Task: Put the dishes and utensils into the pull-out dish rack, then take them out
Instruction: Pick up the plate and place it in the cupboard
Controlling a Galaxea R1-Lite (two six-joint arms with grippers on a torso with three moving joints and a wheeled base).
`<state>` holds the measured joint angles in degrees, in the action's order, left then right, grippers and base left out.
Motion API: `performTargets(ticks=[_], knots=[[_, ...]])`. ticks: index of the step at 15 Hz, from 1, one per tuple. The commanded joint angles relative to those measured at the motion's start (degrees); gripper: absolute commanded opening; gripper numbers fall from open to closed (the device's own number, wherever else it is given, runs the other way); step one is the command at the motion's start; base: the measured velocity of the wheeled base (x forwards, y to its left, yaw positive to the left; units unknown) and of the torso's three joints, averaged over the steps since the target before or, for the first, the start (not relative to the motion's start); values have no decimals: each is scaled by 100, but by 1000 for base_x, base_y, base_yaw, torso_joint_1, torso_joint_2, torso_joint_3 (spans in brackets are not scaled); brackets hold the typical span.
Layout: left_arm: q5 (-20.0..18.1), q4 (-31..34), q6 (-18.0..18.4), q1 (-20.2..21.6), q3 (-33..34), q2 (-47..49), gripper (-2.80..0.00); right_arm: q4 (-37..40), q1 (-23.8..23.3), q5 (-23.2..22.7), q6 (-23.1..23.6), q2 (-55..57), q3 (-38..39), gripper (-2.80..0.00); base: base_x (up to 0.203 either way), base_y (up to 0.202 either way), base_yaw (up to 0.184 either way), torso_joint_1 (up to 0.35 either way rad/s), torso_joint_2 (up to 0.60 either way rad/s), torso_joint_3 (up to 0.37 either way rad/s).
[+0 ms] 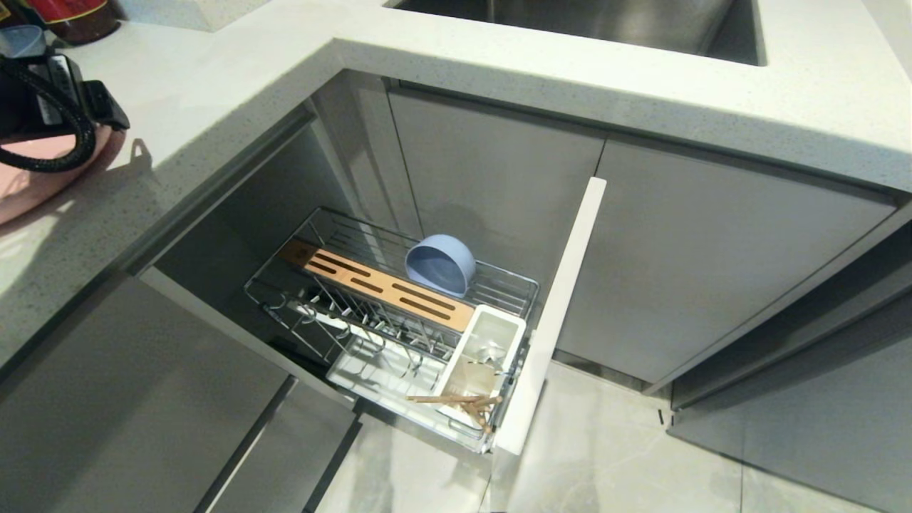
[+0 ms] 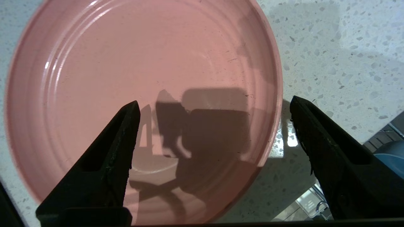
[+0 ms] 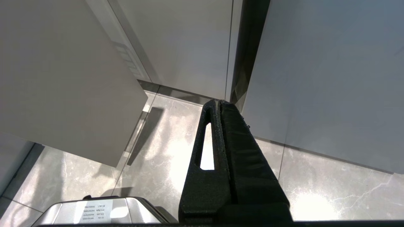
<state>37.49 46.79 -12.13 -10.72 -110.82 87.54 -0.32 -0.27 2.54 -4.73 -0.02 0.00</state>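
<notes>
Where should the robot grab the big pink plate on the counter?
Probably at the rim. The pink plate lies flat on the counter, so only its thin raised edge offers a hold. The open left pincer already straddles the near rim from above, one finger inside, one outside.

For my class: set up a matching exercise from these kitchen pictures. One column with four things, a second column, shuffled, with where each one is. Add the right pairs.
Things:
1. pink plate
2. blue bowl
3. chopsticks
4. right hand

Places:
A. in the white utensil box at the rack's front
B. flat on the speckled countertop, under the open left hand
C. shut, hanging above the floor
D. on its side behind the wood strip in the dish rack

Pairs: 1-B, 2-D, 3-A, 4-C
</notes>
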Motion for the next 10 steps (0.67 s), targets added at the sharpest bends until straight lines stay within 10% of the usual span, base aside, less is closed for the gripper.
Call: performTargets(ticks=[1,10], knots=[[0,23,-9,-1,-9,174,0,-3,0,1,-2,-24,0,-280,0,0,0,0,0,0],[-119,-5,-4,43,-18,293,0,-3,0,1,-2,-24,0,-280,0,0,0,0,0,0]])
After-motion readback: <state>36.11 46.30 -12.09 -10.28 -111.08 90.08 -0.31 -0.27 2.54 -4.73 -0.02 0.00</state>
